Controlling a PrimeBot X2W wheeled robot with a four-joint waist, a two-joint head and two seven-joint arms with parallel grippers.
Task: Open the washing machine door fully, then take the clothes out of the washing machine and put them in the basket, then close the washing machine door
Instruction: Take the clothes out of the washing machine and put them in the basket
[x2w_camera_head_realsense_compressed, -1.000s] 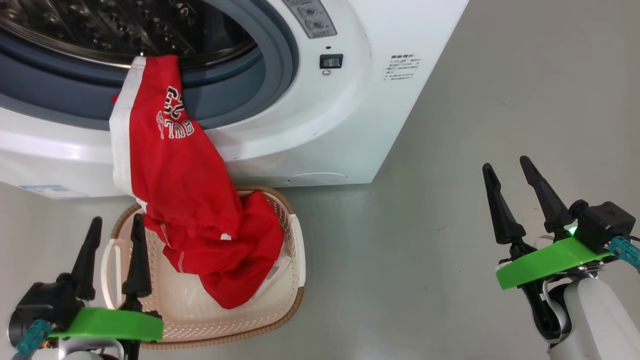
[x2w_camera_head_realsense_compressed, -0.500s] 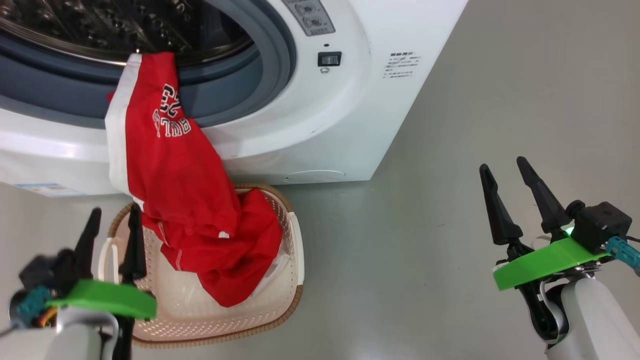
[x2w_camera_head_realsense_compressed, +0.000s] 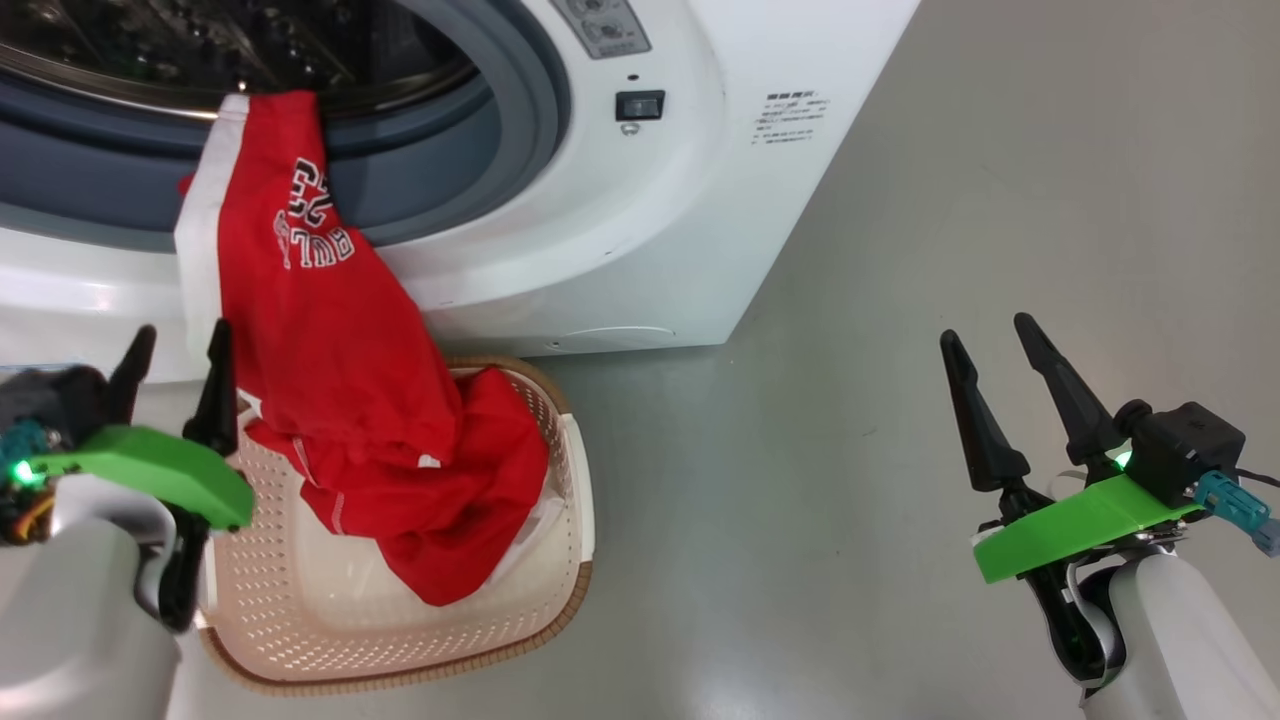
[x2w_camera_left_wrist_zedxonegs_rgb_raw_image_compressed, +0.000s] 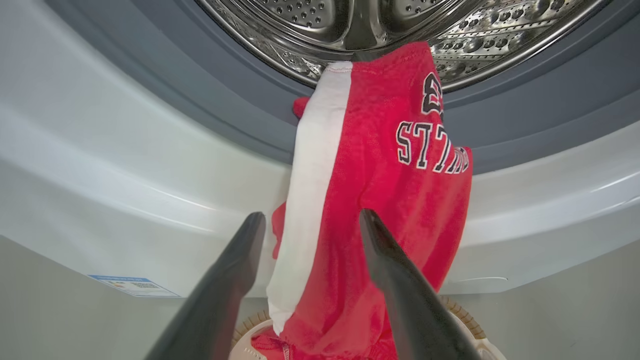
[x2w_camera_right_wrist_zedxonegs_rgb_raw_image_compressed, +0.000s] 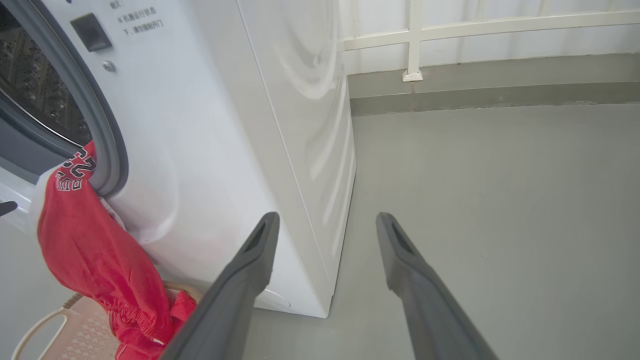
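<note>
The clothes (x2w_camera_head_realsense_compressed: 330, 340) are half out. The top end is hooked over the grey gasket (x2w_camera_head_realsense_compressed: 500, 150) at the drum mouth, the body hangs down the front of the washing machine (x2w_camera_head_realsense_compressed: 620, 250), and the lower end is bunched in the basket (x2w_camera_head_realsense_compressed: 585, 500). The basket sits on the floor (x2w_camera_head_realsense_compressed: 900, 200) right against the machine.

My left pincer (x2w_camera_head_realsense_compressed: 183, 333) is open and holds nothing. In the left wrist view its fingers frame the hanging cloth low down; I can't tell if they touch it. The right pincer (x2w_camera_head_realsense_compressed: 984, 330) is open and empty too, well off to the right over the floor.

Risks as I judge them:
- A low grab and a downward pull may catch the top hem on the gasket lip, so the cloth stretches instead of coming free.
- The basket looks light, so a tug on the cloth could slide or tip it.
- A thin pinch on one layer could slip.
- If the freed end drops wide, it lands over the rim onto the floor.
- If any fabric is left on the gasket, the washing machine door would trap it when closing.
</note>
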